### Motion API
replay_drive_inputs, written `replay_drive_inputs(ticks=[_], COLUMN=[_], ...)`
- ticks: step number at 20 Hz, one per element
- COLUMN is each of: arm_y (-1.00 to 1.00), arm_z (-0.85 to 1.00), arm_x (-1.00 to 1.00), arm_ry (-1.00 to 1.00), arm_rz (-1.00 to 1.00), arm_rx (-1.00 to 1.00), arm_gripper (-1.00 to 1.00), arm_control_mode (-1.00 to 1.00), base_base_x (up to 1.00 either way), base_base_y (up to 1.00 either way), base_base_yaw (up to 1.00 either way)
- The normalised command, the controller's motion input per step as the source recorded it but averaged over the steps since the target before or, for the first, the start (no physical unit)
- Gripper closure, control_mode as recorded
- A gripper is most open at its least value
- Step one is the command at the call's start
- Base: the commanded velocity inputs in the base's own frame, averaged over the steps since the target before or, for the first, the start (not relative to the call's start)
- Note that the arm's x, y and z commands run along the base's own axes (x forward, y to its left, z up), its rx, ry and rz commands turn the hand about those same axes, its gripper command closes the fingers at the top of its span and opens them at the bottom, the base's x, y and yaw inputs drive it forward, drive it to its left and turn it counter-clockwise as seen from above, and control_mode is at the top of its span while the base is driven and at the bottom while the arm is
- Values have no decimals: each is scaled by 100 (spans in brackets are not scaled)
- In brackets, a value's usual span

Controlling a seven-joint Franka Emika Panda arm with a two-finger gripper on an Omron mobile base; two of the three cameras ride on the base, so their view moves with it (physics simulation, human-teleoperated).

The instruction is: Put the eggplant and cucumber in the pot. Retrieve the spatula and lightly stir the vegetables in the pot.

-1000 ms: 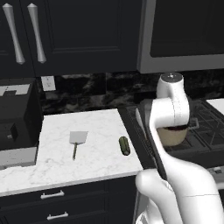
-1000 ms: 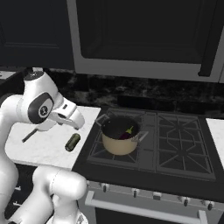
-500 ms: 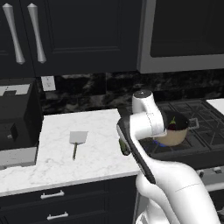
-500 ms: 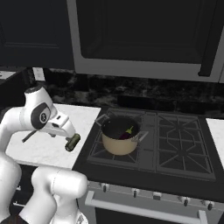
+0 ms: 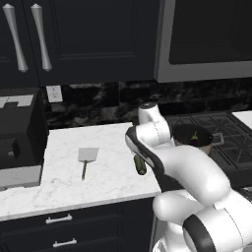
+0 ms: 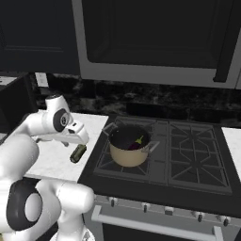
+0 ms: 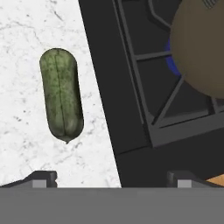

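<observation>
Jaws spread wide, nothing between them: in the hand view the two dark tips sit far apart at the bottom edge, w/ bare marble and the stove edge in the gap. Gripper (image 7: 111, 177) points down at the counter; the cucumber (image 7: 61, 95) lies flat on the marble just up and slightly right of the left tip, not touched, and not centred between the tips. Its long axis runs roughly away from the camera, close to parallel w/ the stove's front-left edge beside it.

From the right base view the hand (image 6: 75, 133) hangs low over the counter, close above the cucumber (image 6: 78, 153), near the counter/stove seam. Left base view: cucumber (image 5: 140, 164) partly hidden behind the arm.

Pot (image 6: 129, 145) sits on the front-left burner, just right of the cucumber. Eggplant (image 6: 135, 144) is already inside: dark purple shape w/ a stem showing against the dark interior. Spatula (image 5: 86, 159) lies flat on the counter well to the left, blade toward the wall, handle toward the front edge, untouched.

Step in hand, by my read: approach on the cucumber, eggplant part done. Next move prob needs a sideways shift so the cucumber lies midway between the tips, wrist turned so the jaws close across its short width, not along its length, then straight down and close. It's round, so an off-centre pinch could roll it toward the stove edge. After that: lift, carry right, drop in pot, then spatula.
</observation>
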Motion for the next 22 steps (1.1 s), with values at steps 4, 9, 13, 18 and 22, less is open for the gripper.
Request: replay_drive_inputs(ticks=[4,9,13,18,22], arm_y=[21,1,2,19,4], arm_z=[-52,-37,-35,-26,-6], arm_x=[28,37,26,27,41], arm_ry=[2,0,-1,-3,-5], arm_rz=[0,1,0,0,0], arm_rx=[0,8,5,2,0], arm_gripper=[-100,-100,-100,-100,-100], arm_control_mode=[-100,-100,-100,-100,-100], base_base_x=[0,0,0,0,0], base_base_y=[0,0,0,0,0], base_base_yaw=[0,0,0,0,0])
